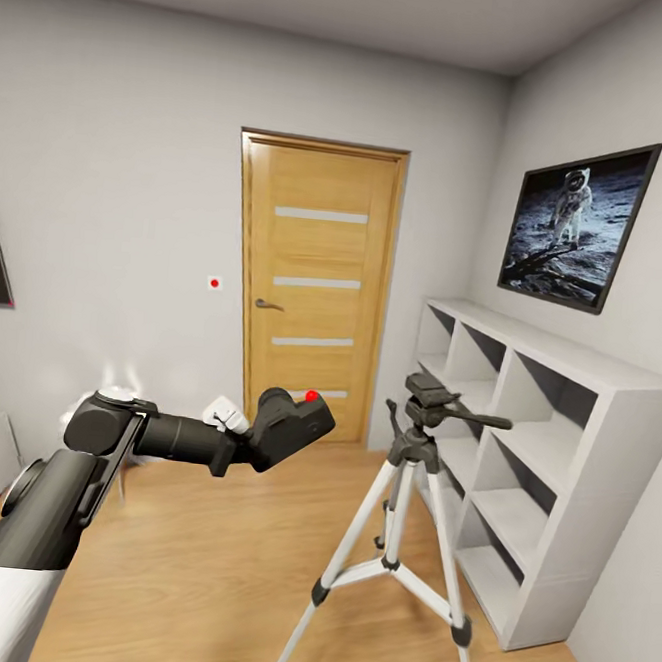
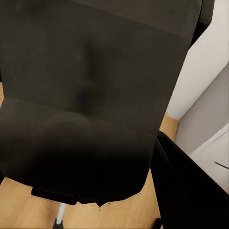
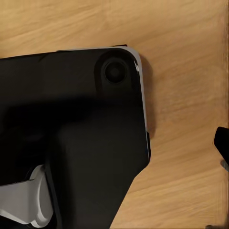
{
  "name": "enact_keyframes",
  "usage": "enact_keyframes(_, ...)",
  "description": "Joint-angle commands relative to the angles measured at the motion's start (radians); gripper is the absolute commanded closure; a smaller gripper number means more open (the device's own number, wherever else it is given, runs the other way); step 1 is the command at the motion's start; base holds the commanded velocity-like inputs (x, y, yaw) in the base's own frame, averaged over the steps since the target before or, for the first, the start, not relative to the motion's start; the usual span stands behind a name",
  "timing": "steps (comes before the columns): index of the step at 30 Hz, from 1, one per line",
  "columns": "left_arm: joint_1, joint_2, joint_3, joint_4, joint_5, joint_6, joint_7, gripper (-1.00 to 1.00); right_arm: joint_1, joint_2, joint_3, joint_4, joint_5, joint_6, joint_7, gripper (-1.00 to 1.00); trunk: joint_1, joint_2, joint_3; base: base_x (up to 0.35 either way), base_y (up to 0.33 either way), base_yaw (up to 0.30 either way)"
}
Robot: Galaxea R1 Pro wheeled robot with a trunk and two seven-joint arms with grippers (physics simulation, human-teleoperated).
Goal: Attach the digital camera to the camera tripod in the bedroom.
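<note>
While left fingers (image 1: 267,436) clamp digital camera (image 1: 293,423) | boxy black, red dot | tripod (image 1: 403,538) just beside

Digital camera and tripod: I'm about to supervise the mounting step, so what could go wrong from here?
1. The digital camera is held in the left claw, tilted and off to the side of the camera tripod; it may meet the dark grey head crooked.
2. The pan handle juts out sideways; the arm could knock it and tip the thin-legged stand.
3. The left wrist view is mostly blocked by the dark camera body, so fine alignment is hard to check.
</note>
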Motion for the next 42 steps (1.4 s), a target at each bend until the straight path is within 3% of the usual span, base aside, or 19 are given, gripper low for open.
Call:
enact_keyframes(1, -0.001, 0.000, -0.001, -0.001, -0.011, 0.009, -0.011, 1.00, 0.000, 0.000, 0.002, 0.002, -0.008, -0.005, 0.002, -1.00, 0.001, -0.001, 0.000, 0.153, -0.277, 0.000)
enact_keyframes(17, -0.001, 0.000, 0.001, -0.002, -0.011, 0.009, -0.012, 1.00, 0.000, 0.000, 0.004, 0.001, -0.008, -0.005, 0.003, -1.00, 0.001, -0.001, 0.000, 0.146, -0.235, 0.000)
enact_keyframes(20, -0.001, 0.001, 0.031, -0.035, -0.011, 0.009, -0.014, 1.00, 0.000, 0.000, 0.004, 0.001, -0.008, -0.005, 0.004, -1.00, 0.001, -0.001, 0.000, 0.006, -0.008, 0.000)
enact_keyframes(21, -0.039, -0.001, 0.081, -0.047, -0.010, 0.009, -0.012, 1.00, 0.000, 0.000, 0.005, 0.001, -0.008, -0.005, 0.004, -1.00, 0.001, -0.001, 0.000, 0.000, 0.000, 0.000)
enact_keyframes(23, -0.068, 0.000, 0.085, -0.045, -0.010, 0.009, -0.012, 1.00, 0.000, 0.000, 0.005, 0.001, -0.008, -0.005, 0.004, -1.00, 0.001, -0.001, 0.000, 0.000, 0.000, 0.000)
enact_keyframes(29, -0.244, -0.002, 0.092, -0.003, -0.010, 0.009, -0.012, 1.00, 0.000, 0.000, 0.005, 0.001, -0.008, -0.005, 0.004, -1.00, 0.001, -0.001, 0.000, 0.000, 0.000, 0.000)
enact_keyframes(31, -0.316, -0.002, 0.093, 0.061, -0.011, 0.009, -0.011, 1.00, 0.000, 0.000, 0.005, 0.001, -0.008, -0.005, 0.004, -1.00, 0.001, -0.001, 0.000, 0.000, 0.000, 0.000)
enact_keyframes(33, -0.442, -0.004, 0.093, 0.217, -0.011, 0.009, -0.012, 1.00, 0.000, 0.000, 0.005, 0.001, -0.008, -0.006, 0.004, -1.00, 0.001, -0.001, 0.000, 0.000, 0.000, 0.000)
enact_keyframes(35, -0.508, -0.012, 0.092, 0.309, -0.011, 0.009, -0.012, 1.00, 0.000, 0.000, 0.005, 0.001, -0.008, -0.006, 0.004, -1.00, 0.001, -0.001, 0.000, 0.000, 0.000, 0.000)
enact_keyframes(39, -0.635, -0.068, 0.088, 0.439, -0.011, 0.009, -0.009, 1.00, 0.000, 0.000, 0.005, 0.001, -0.008, -0.006, 0.004, -1.00, 0.001, -0.001, 0.000, 0.000, 0.000, 0.000)
enact_keyframes(42, -0.662, -0.101, 0.069, 0.464, -0.014, 0.009, -0.008, 1.00, 0.000, 0.000, 0.004, 0.001, -0.008, -0.006, 0.004, -1.00, 0.001, -0.001, 0.000, 0.000, 0.000, 0.000)
